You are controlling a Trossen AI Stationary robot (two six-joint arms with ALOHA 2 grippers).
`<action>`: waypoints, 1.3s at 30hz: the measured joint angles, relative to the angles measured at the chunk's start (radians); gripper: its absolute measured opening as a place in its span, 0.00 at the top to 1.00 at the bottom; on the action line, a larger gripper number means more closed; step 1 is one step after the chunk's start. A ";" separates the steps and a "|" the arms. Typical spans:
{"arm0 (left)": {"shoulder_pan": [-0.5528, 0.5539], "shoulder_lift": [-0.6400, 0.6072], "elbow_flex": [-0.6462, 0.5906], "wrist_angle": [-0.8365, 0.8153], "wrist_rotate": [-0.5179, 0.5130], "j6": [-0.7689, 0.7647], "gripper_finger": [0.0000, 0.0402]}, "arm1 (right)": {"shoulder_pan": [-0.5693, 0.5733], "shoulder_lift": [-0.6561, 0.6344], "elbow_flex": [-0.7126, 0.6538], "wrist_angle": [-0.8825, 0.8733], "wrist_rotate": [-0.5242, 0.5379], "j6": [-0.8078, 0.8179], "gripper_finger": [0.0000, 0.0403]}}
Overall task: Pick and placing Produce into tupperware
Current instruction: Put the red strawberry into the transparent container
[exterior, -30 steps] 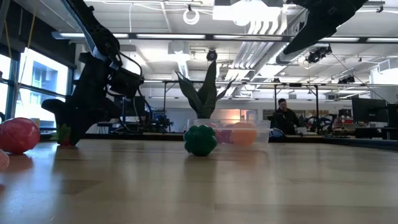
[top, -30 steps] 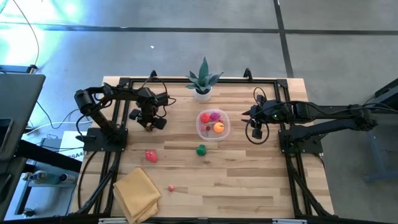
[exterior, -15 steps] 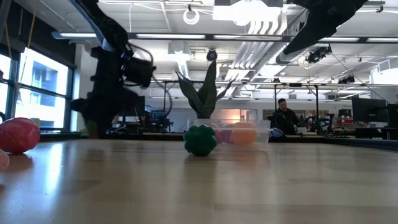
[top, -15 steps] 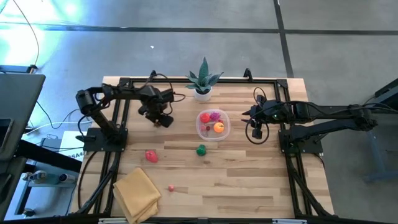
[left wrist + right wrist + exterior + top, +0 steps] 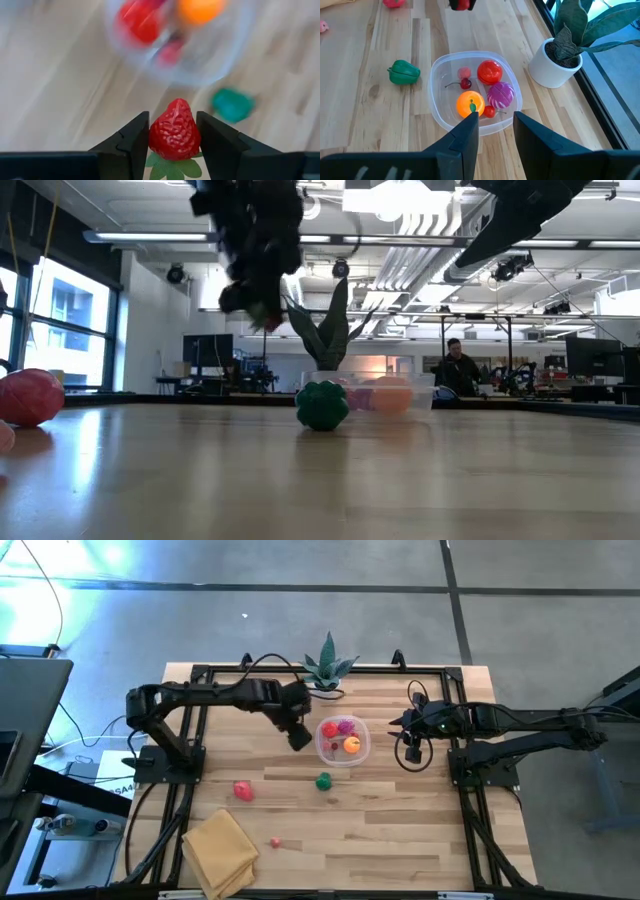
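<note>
The left gripper point(image 5: 173, 136), pinching a strawberry point(image 5: 174, 131), has swung from the table's left side to just beside the tupperware point(image 5: 342, 741). Past the container, the right gripper point(image 5: 496, 129) hangs unmoved, fingers spread and empty.

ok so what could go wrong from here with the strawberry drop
The left hand grips the strawberry only by its sides, up in the air, so it could slip out early. The tub is shallow and already holds several fruits, so a drop from height might bounce out or land on the rim. The right hand hangs open just beside the tub, so a wide swing by the left arm could come near it.
</note>
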 joint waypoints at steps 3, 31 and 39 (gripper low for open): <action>-0.055 -0.001 0.061 0.087 -0.044 0.104 0.63 | 0.000 0.000 0.000 0.000 0.000 0.000 0.72; -0.047 0.348 0.243 0.164 -0.086 0.328 0.63 | 0.000 0.000 0.000 0.000 0.000 0.000 0.72; -0.047 0.394 0.243 0.155 -0.126 0.335 0.63 | 0.000 0.000 0.000 0.000 0.000 0.000 0.72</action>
